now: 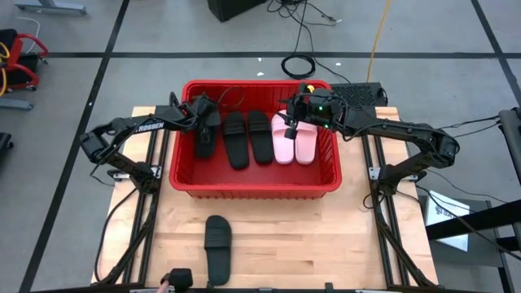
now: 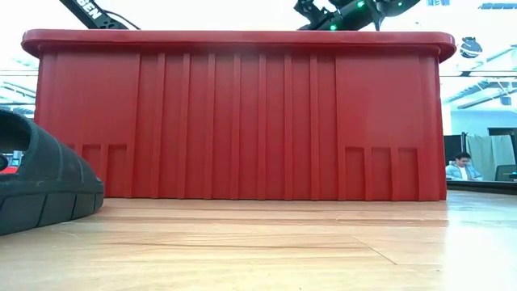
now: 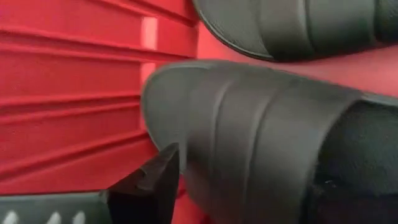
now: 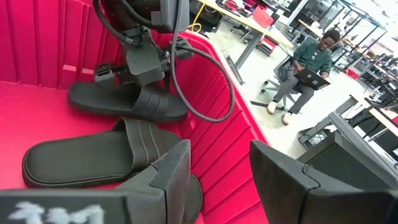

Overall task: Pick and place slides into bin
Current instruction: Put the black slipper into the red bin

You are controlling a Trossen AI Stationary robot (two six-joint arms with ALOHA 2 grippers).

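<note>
Now left claw (image 1: pixel 201 122) open over a black slide (image 1: pixel 203 140) in the bin (image 1: pixel 254 186) (right claw (image 1: pixel 295 114) open too).

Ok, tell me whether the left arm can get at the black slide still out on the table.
Probably yes: the last black slide lies alone on open table in front of the red bin, with nothing around it.
</note>
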